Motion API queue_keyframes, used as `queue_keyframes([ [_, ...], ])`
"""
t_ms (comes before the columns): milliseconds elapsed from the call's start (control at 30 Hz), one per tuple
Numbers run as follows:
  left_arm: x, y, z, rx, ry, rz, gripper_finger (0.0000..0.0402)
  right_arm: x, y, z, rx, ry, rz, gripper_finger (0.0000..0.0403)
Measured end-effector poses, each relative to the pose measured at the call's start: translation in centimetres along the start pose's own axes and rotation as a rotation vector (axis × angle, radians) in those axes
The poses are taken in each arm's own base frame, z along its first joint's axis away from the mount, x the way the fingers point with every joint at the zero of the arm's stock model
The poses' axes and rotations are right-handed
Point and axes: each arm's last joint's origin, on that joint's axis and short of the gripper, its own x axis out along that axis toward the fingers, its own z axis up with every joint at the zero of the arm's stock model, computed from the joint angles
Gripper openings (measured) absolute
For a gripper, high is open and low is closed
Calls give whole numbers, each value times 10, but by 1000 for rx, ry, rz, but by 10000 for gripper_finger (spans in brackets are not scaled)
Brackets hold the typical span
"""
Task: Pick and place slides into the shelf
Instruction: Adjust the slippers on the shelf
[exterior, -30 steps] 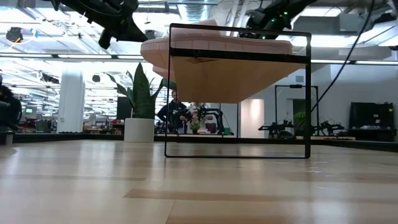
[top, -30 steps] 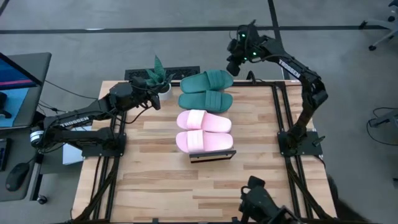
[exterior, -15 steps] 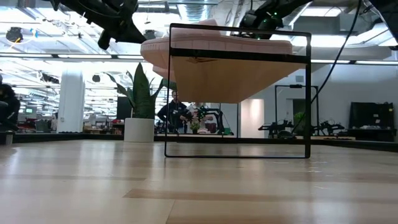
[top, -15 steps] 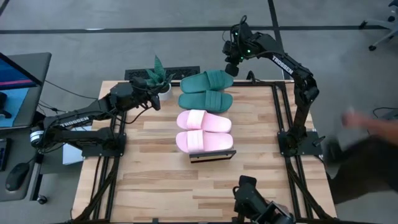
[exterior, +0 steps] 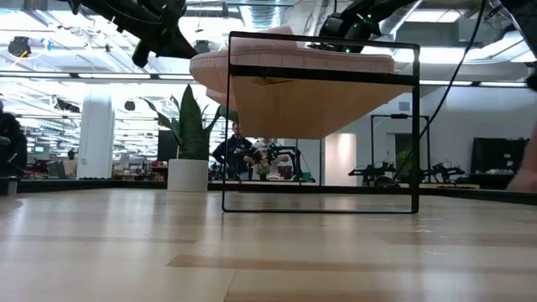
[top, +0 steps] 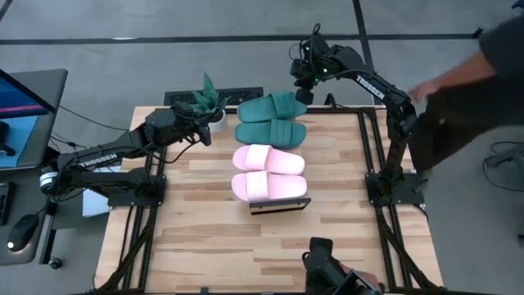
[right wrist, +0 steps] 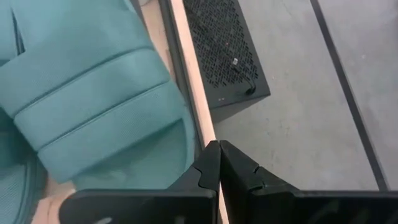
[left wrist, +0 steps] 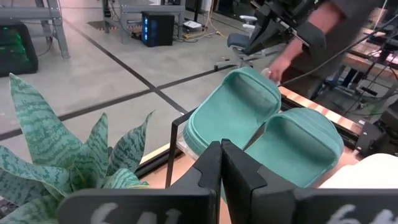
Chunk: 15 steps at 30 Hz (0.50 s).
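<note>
While both hang empty, left claw (top: 208, 135) and right claw (top: 300, 93) stay closed.

"trossen" on both arms' (top: 105, 158) links

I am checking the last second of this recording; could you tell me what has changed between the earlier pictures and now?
The right gripper, shut and empty, swung leftward above the far green slide, and a person stepped in beside the table's right edge. Nothing was gripped or released. The left gripper, shut near the potted plant, the pink slides and the shelf stayed put.
</note>
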Motion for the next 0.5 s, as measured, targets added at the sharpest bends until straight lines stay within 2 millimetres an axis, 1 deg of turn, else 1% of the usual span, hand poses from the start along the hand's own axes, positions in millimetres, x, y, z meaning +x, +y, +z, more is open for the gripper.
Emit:
queue_keyframes([
  [333,0,0,-1,-3,7,0,0,2,9,4,-19,21,11,0],
  [433,0,1,-3,2,26,5,0,8,11,4,-27,73,-13,0],
  [500,0,1,-3,3,28,4,0,12,9,-1,-25,106,-10,0],
])
